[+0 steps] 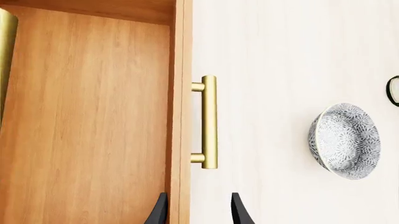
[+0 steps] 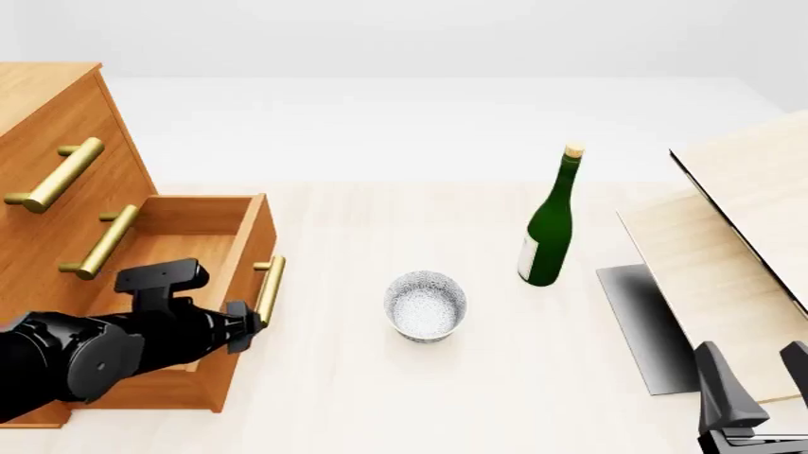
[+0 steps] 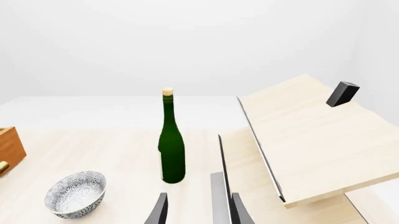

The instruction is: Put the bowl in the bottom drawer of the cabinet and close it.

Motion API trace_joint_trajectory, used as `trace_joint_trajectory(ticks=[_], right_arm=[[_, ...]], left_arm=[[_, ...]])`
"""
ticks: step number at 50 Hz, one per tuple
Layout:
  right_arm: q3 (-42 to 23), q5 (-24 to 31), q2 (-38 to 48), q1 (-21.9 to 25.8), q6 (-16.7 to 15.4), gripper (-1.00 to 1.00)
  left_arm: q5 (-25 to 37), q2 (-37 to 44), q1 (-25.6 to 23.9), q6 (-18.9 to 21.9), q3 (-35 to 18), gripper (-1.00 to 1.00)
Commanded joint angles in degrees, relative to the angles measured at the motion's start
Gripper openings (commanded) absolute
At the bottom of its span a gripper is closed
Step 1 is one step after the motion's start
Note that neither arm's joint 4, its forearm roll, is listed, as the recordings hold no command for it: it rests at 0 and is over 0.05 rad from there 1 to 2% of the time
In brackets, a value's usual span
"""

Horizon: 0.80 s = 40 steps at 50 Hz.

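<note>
The bowl [image 2: 426,305] is small, round and speckled white-grey, and stands upright on the table [image 2: 378,397] a little right of the cabinet [image 2: 51,142]. It also shows in both wrist views as bowl [image 1: 345,141] and bowl [image 3: 74,193]. The bottom drawer [image 2: 189,255] is pulled out, and its wooden inside [image 1: 87,121] holds nothing. My left gripper [image 2: 246,326] stands open just short of the brass handle [image 1: 209,122], its fingertips [image 1: 240,210] either side of the drawer front, gripping nothing. My right gripper [image 2: 755,374] is open near the front right, far from the bowl.
A green wine bottle [image 2: 550,232] stands upright to the right of the bowl and beyond it. Pale wooden boards [image 2: 732,227] lean over a grey slab [image 2: 644,322] at the right. The two upper drawers [image 2: 57,175] are shut.
</note>
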Motion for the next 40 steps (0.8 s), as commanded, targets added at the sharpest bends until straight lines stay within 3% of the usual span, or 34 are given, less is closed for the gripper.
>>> trace_joint_trajectory(ticks=[1,27,40], right_arm=[[0.0,0.0,0.0,0.0,0.01,1.0],[0.0,0.0,-0.01,0.01,0.0,1.0],[0.0,0.0,0.01,0.01,0.0,1.0]], left_arm=[[-0.63,1.16,-2.07,0.17,-0.1,1.0],[-0.89,1.58,-8.52,-0.92,-1.73,1.0],[-0.54,0.81,-9.25,-0.88,-2.29,1.0]])
